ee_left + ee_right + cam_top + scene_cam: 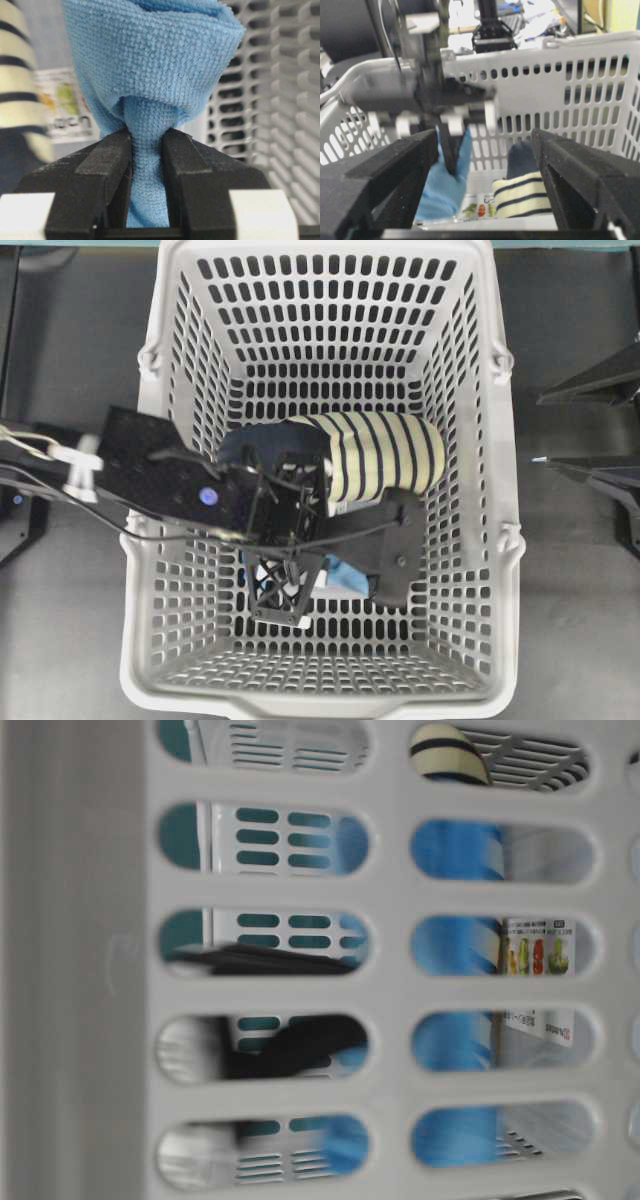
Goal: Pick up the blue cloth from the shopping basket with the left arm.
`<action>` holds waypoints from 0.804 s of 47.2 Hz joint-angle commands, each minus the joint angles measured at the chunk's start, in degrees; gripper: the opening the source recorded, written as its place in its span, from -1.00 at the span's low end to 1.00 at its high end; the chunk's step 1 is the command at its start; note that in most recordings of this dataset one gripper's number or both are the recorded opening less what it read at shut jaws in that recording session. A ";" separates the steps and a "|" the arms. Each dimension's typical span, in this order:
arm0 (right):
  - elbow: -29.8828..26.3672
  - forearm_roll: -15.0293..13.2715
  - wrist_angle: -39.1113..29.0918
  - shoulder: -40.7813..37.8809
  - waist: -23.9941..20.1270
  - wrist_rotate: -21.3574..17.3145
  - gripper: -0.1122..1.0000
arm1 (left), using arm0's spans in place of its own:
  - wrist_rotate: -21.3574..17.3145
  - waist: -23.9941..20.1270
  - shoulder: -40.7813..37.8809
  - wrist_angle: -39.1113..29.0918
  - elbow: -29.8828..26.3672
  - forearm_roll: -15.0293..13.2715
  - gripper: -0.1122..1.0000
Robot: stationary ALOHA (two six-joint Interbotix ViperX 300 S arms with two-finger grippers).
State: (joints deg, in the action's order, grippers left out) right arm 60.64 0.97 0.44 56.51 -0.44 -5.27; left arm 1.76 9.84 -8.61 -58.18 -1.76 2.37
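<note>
Overhead: the left arm (180, 485) hides most of the blue cloth (350, 575). Left wrist view: cloth top cut off by the frame edge; label behind blurred, unreadable.

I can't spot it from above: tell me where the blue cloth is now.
The blue cloth is pinched in the left gripper, inside the shopping basket, just left of the striped fabric item in the right wrist view.

The black left arm (150, 475) reaches in over the basket's left wall, its lattice-patterned gripper (147, 165) pinched tight on a fold of light-blue microfibre cloth (150, 75). The right gripper (485, 190) stands wide apart.
</note>
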 commanded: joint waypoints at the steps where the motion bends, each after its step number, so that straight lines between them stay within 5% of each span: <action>1: -0.44 0.18 0.62 0.09 0.09 -0.09 0.53 | 0.18 -0.09 2.72 -2.99 -6.24 0.26 -0.51; 17: 0.26 0.18 0.62 0.62 0.09 -0.09 0.53 | 0.09 -0.26 1.05 -19.69 -25.66 0.26 -0.51; 38: 0.44 0.18 0.62 1.76 0.09 -0.09 0.53 | 0.00 -0.97 -1.32 -24.52 -29.36 0.26 -0.51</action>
State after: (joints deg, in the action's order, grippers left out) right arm 61.70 0.97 0.53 58.27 -0.44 -5.36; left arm 1.76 8.96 -10.99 -82.88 -29.97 2.37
